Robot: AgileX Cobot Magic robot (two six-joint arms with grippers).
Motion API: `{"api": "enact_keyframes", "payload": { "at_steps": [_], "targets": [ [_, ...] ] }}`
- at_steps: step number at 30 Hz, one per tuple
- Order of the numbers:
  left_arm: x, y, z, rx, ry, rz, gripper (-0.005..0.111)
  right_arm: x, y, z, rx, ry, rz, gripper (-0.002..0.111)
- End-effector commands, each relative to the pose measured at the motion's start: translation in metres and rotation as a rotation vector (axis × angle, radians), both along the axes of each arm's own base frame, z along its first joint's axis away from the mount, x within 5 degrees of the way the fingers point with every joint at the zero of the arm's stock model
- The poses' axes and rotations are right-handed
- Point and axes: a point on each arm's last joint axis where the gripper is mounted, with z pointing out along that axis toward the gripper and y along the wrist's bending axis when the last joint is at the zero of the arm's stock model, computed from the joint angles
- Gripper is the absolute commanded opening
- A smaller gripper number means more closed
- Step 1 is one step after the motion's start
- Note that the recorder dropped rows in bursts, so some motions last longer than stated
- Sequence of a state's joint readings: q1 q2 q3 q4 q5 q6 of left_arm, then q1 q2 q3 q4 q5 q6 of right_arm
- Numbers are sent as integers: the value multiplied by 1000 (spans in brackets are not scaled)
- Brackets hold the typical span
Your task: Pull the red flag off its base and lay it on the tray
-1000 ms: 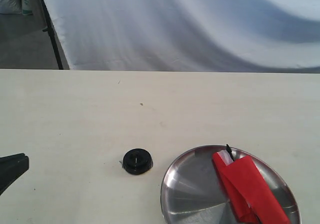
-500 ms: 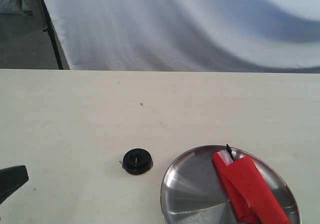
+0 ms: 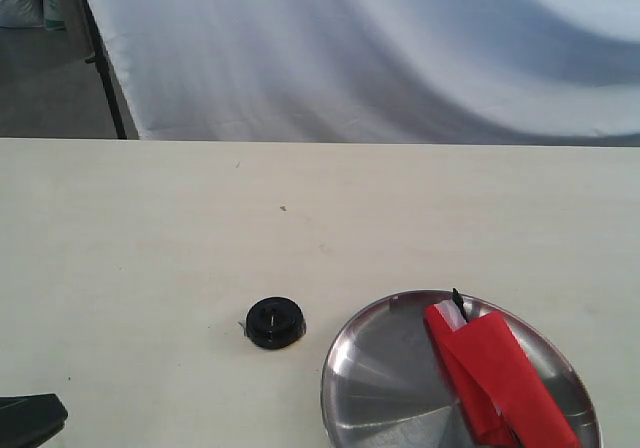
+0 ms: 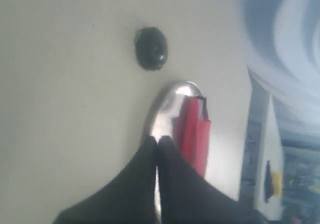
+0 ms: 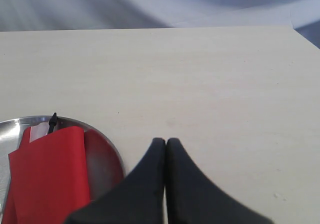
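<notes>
**A:** How far along does this look?

**B:** Done, I'd judge. The red flag [image 3: 495,378] is off the base [image 3: 274,322] and lies flat in the tray [image 3: 335,368]. Its cloth is folded over itself, and the black tip of the stick pokes out near the rim. The base sits alone on the worktop [image 3: 300,218], close beside the tray but not touching it, with its centre hole empty.

**A:** And the arms?

**B:** The left fingers [image 4: 142,176] are clenched tip to tip with nothing between them. The right fingers [image 5: 150,176] are the same, pressed together and empty. Neither pair touches anything.

**A:** Where do the things lie from them?

**B:** The tray with the flag lies ahead of the left fingers, roughly in line with their tips, and the base is farther out, nearly straight ahead. In the exterior view those fingers are well apart from both. The right fingers have the tray near their tips, a little to one side, with bare worktop straight ahead.

**A:** Anything else in the tray?

**B:** Only the flag. It covers one side, and the rest is bare steel. The end of the flag nearest the picture's edge is cut off, so I can't say whether it overhangs the rim there.

**A:** So what's left?

**B:** Nothing that I can see. At most the arms need to park.
</notes>
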State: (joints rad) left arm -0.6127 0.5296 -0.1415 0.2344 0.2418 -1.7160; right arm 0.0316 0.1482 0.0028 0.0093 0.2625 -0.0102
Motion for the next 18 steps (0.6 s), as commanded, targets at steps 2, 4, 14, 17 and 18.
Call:
{"api": "enact_keyframes", "payload": {
  "at_steps": [2, 4, 14, 17, 18],
  "targets": [
    [2, 12, -6, 695, -289, -337, 0, 0, 0, 2, -5, -17, -2, 0],
    [2, 16, -7, 992, -392, -520, 0, 0, 0, 2, -5, -17, -2, 0],
    [8, 22, 0, 1396, -595, -682, 0, 0, 0, 2, -5, -17, -2, 0],
    [8, 22, 0, 1397, -596, -682, 0, 0, 0, 2, -5, -17, -2, 0],
    [8, 22, 0, 1397, -596, -682, 0, 0, 0, 2, -5, -17, -2, 0]
  ]
}}
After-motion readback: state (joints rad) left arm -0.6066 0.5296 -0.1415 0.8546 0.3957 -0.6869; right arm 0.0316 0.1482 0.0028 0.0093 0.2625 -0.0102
